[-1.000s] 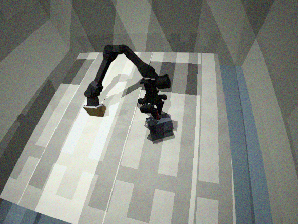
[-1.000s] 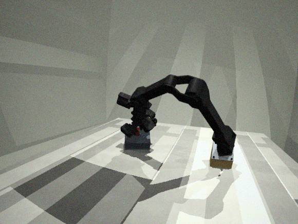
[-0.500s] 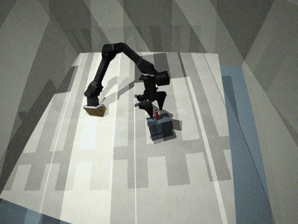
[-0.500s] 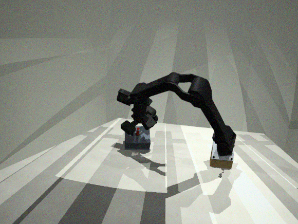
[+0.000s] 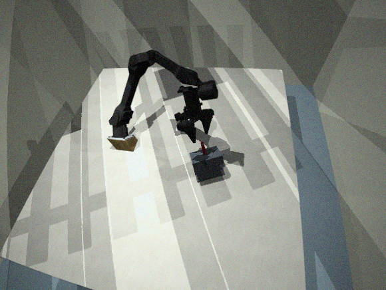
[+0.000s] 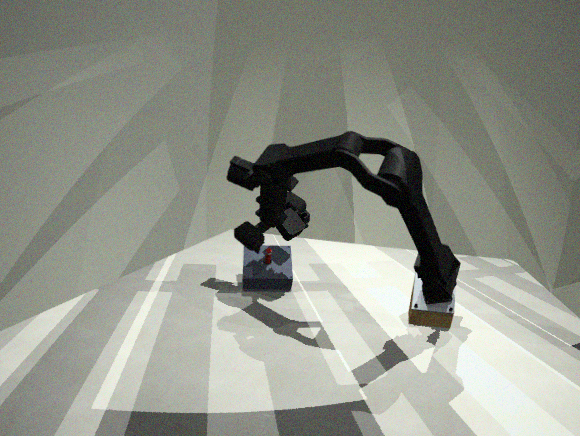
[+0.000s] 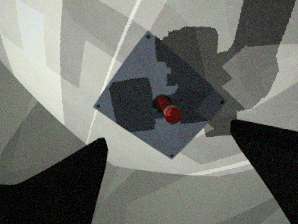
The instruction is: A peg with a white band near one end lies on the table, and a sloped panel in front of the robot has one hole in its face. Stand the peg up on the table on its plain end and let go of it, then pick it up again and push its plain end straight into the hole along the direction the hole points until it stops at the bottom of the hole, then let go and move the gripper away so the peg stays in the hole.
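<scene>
The red peg (image 5: pixel 203 148) (image 6: pixel 268 256) (image 7: pixel 172 114) stands in the hole of the sloped panel (image 5: pixel 209 169) (image 6: pixel 267 284) (image 7: pixel 134 72). Its banded end points out of the face, with the pale band near that end in the wrist view. Its plain end is hidden inside the hole, and how deep it sits cannot be seen. My gripper (image 5: pixel 200 138) (image 6: pixel 274 244) (image 7: pixel 170 135) is wide open and empty. Its fingertips are above the peg's outer end, apart from it, one finger off to each side in the wrist view.
The panel is the top of a dark block on the pale table (image 5: pixel 150 259) (image 6: pixel 320 400). The arm's base stands on a wood-coloured block (image 5: pixel 124 144) (image 6: pixel 431 318), away from the panel. Striped shadows fall across the table and panel.
</scene>
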You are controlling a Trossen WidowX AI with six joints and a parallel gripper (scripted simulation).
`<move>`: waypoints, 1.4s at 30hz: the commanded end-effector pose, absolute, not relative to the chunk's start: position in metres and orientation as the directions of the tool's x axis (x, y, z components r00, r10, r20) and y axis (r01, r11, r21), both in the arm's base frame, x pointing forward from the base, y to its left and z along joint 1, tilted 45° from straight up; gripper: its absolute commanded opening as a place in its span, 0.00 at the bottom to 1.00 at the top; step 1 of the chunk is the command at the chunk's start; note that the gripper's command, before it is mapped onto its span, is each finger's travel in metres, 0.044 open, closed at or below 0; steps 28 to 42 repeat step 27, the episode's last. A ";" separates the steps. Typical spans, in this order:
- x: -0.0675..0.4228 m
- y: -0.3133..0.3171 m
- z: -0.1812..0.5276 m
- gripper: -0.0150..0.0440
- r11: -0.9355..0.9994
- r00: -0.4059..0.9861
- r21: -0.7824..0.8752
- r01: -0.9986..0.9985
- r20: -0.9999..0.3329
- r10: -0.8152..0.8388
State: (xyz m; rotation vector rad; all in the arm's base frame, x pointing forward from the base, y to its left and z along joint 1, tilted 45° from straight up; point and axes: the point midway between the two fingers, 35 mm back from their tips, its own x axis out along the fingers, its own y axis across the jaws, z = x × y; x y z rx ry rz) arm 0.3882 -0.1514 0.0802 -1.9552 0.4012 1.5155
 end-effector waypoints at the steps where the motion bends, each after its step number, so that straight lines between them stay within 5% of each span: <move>1: 0.386 -0.154 0.094 1.00 -0.761 0.304 -0.292 -0.580 -0.944 0.130; 42: 0.373 -0.157 0.120 1.00 -0.760 0.301 -0.290 -0.582 -0.945 0.130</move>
